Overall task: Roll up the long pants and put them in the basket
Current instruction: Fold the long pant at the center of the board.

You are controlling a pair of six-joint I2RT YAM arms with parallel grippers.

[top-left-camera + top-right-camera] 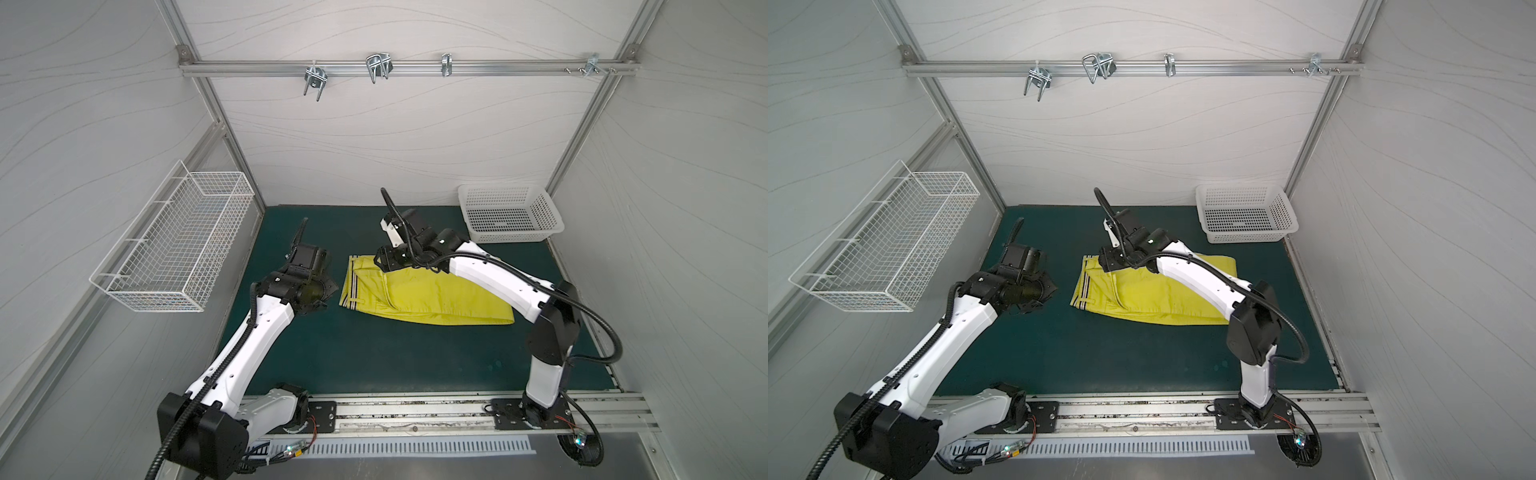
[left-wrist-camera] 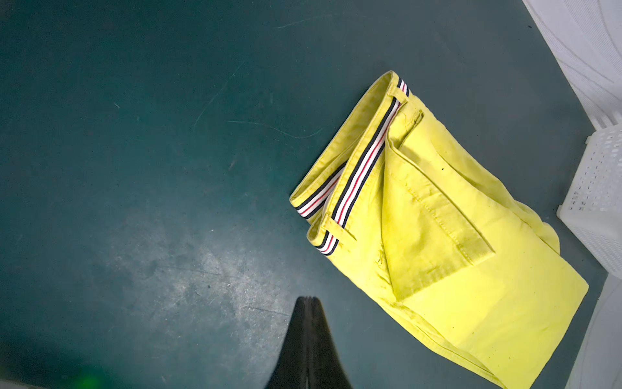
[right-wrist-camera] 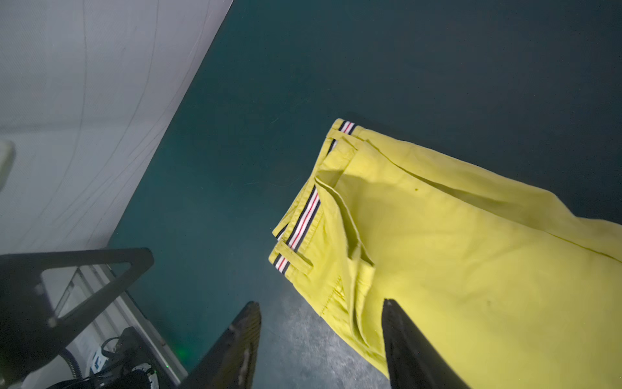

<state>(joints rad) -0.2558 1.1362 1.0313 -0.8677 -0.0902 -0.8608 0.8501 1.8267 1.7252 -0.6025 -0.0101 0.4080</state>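
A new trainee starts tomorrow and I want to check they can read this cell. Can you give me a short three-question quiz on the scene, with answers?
1. True or false: the bright yellow-green fabric long pants are already rolled into a tight cylinder.
2. Which one has its jaws apart? A) left end effector B) right end effector C) both
3. Which part of the pants lies nearest the left end effector?

Key
1. False. They lie folded flat on the dark green mat.
2. B. The left end effector is shut and holds nothing.
3. The striped waistband.
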